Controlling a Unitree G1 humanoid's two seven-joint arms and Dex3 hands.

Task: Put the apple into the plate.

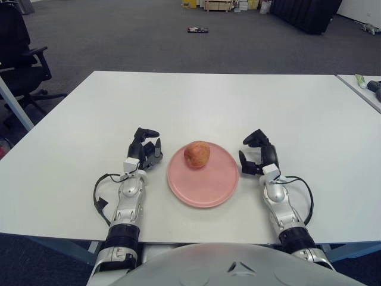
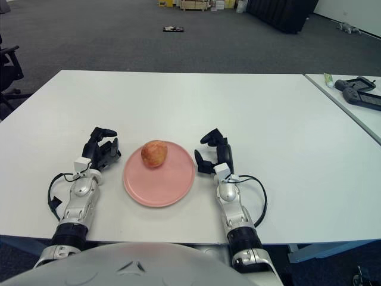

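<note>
A reddish-yellow apple (image 1: 197, 154) sits in the far part of a round pink plate (image 1: 205, 189) near the front middle of the white table (image 1: 214, 95). My right hand (image 1: 257, 154) rests on the table just right of the plate, fingers curled loosely and holding nothing. My left hand (image 1: 146, 149) rests on the table just left of the plate, fingers curled and empty. Neither hand touches the apple.
A second table at the far right carries a dark device (image 2: 359, 94) and a small tube (image 2: 329, 80). A black office chair (image 1: 18, 53) stands at the far left. Boxes and a small object lie on the grey carpet behind.
</note>
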